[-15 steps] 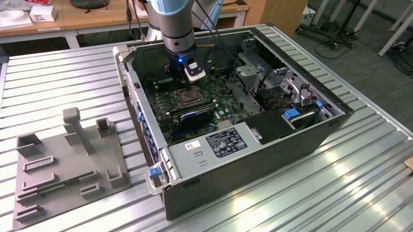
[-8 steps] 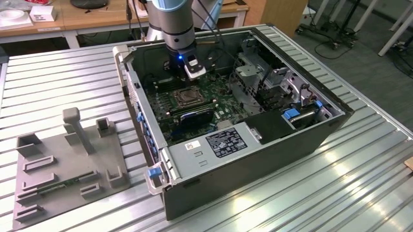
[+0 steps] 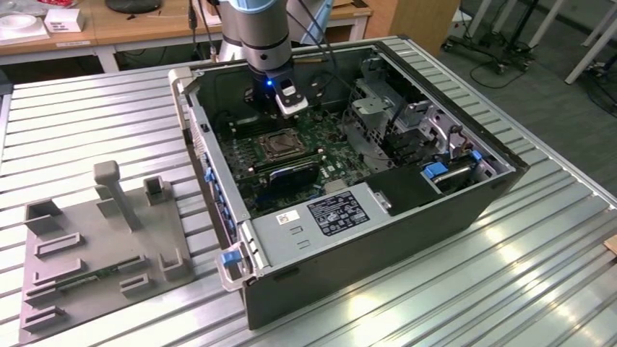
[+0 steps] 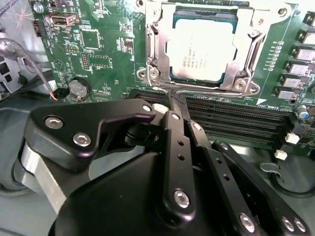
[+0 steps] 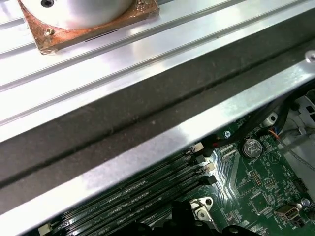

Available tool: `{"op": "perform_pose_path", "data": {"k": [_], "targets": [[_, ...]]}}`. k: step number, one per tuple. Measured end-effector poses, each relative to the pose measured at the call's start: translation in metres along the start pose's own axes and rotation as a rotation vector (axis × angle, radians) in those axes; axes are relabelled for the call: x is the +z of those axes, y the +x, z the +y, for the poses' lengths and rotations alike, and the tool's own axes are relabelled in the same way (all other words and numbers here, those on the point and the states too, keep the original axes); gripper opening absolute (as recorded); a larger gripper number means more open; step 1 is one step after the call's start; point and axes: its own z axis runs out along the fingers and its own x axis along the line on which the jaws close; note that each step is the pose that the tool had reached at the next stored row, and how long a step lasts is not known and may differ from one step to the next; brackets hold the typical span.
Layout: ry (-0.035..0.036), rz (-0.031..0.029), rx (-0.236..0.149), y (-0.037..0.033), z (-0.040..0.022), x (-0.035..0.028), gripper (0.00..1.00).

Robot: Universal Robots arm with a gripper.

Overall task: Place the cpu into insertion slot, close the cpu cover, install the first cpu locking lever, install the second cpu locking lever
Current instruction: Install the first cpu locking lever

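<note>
The cpu (image 4: 199, 49) lies flat in the insertion slot (image 3: 279, 144) on the green motherboard (image 4: 108, 44). The silvery cpu cover (image 4: 156, 49) is folded down over its edges. A thin wire locking lever (image 4: 216, 89) runs along the socket side nearest my gripper. My gripper (image 4: 174, 101) is shut, and its black fingertips rest at the end of that lever, between the socket and the long black memory slots (image 4: 236, 118). I cannot tell whether they pinch the wire or only touch it. In the exterior view the arm (image 3: 262, 50) reaches down into the open computer case just behind the socket.
The case wall (image 5: 147, 113) stands close beside the gripper. A drive cage (image 3: 386, 116) with cables fills the case on the exterior view's right, and a labelled metal box (image 3: 328, 217) sits at its near end. A grey fixture plate (image 3: 97, 246) lies outside the case.
</note>
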Motion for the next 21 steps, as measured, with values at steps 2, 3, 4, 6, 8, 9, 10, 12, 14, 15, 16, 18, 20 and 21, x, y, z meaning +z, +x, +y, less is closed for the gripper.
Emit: {"op": "perform_pose_path", "data": {"k": [2,3,4,6,8,9,10,12,14,15,16,18,20,21], "targets": [[0.0,0.0001,0.0,0.0,0.0,0.0,0.11],[0.0005,0.0012,0.0,-0.0001,0.0,0.0,0.11],[0.0019,0.0049,0.001,-0.0002,0.0001,0.0,0.11],[0.0053,0.0135,0.003,-0.0002,0.0001,0.0,0.11],[0.008,0.0187,0.004,-0.0002,0.0001,0.0,0.11],[0.0081,0.019,0.004,-0.0002,0.0001,0.0,0.11],[0.0083,0.0191,0.004,-0.0002,0.0001,-0.0001,0.11],[0.0082,0.0192,0.004,-0.0002,0.0001,0.0,0.11],[0.0083,0.0194,0.004,-0.0002,0.0001,0.0,0.11],[0.0088,0.0206,0.004,-0.0003,0.0002,0.0001,0.11],[0.0101,0.0232,0.004,-0.0003,0.0002,0.0001,0.11],[0.015,0.0317,0.006,-0.0002,0.0001,0.0,0.11],[0.0173,0.0355,0.006,-0.0002,0.0001,-0.0001,0.11],[0.0176,0.0358,0.007,-0.0003,0.0002,-0.0006,0.11]]}}
